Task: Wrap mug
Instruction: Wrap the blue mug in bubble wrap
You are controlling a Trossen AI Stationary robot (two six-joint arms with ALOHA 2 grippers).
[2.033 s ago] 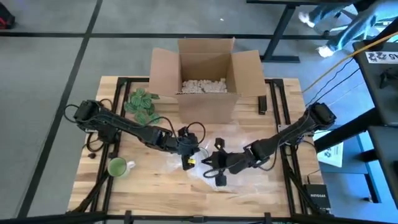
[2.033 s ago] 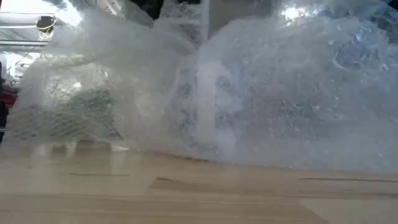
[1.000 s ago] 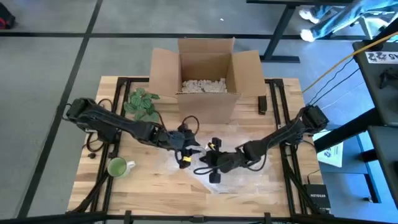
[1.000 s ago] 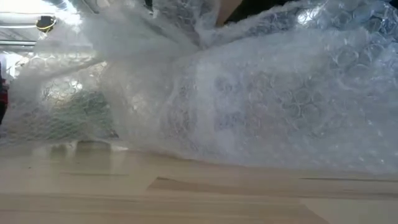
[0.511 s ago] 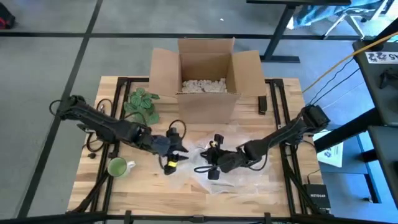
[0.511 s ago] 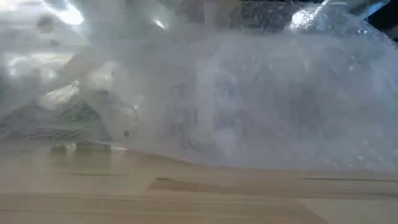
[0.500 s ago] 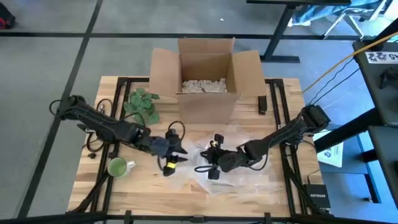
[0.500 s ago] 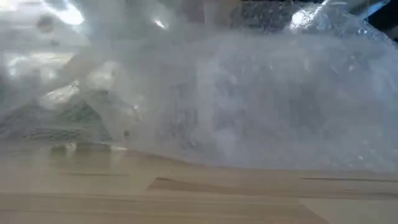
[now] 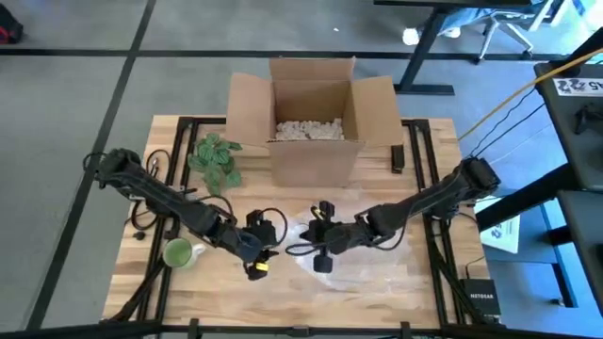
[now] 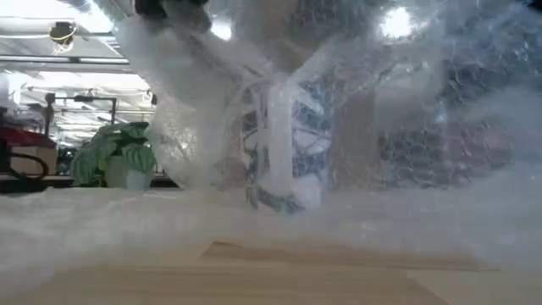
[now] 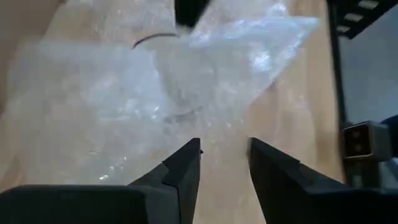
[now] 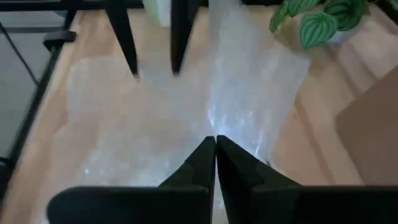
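1. The step in hand appears to be drawing the clear bubble-wrap sheet (image 9: pixel 350 252) over the mug; the right pincer (image 12: pixel 215 144) has its fingers pressed together on a raised fold of the sheet, and it should keep that pinch firm so the slippery film does not slide free.
2. The left pincer (image 11: pixel 224 152) sits low over the pale wooden bench (image 9: pixel 170 282) at about nine o'clock from the sheet's centre, its fingers parted a little and holding nothing; it would do well to take the sheet's near edge before any fold is made.
3. Any pull should be slow and level, since a tug might tip the mug or drag it along.
4. In the low view a white mug with a blue pattern (image 10: pixel 284 140) stands upright under the sheet, wrap draped round it but loose.
5. A green mug (image 9: pixel 177 252) stands bare at about nine o'clock from the sheet, close to the left arm; which mug the task means cannot be told.
6. The open brown cardboard box with pale filler (image 9: pixel 311 118) stands at twelve o'clock, the green-leaved potted plant (image 9: pixel 216 155) at about ten.
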